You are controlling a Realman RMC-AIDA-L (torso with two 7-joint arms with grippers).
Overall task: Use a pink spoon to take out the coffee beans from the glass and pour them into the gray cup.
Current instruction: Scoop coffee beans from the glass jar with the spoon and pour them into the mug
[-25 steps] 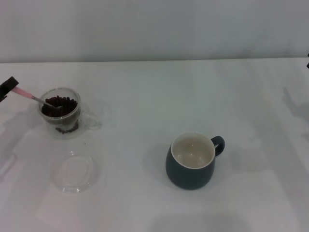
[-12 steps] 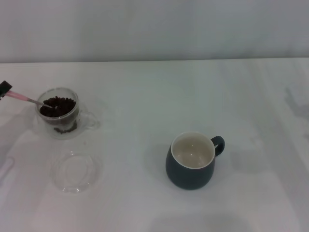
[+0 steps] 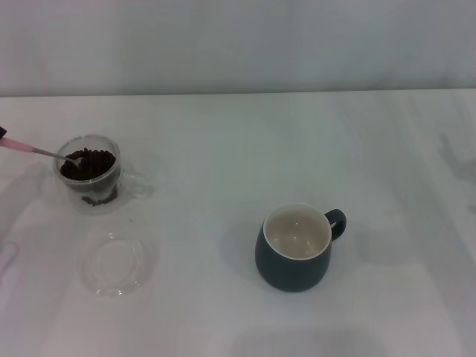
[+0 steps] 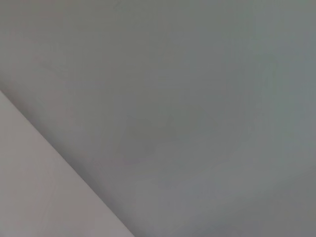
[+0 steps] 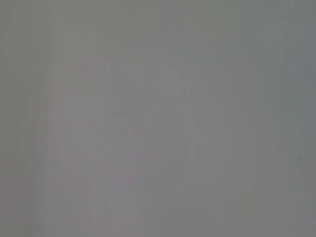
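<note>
Lifting the pink spoon [image 3: 30, 149] from the glass [image 3: 91, 173] at the worktop's left edge risks tipping it or spilling coffee beans [image 3: 89, 163] short of the gray cup [image 3: 295, 248]; the left jaws are nearly closed, most likely on the spoon handle.

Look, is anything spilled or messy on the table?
Nothing stands out. The coffee beans are inside the glass, the pink spoon leans in it, and the gray cup stands upright, empty.

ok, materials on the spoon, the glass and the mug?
Spoon: pale pink handle, likely plastic or coated; thin shiny neck looks metal; bowl sits among the beans. Glass: clear, beans show through the wall, so glass or clear plastic. Mug: dark blue-gray outside, off-white inside, soft sheen, likely glazed ceramic.
</note>
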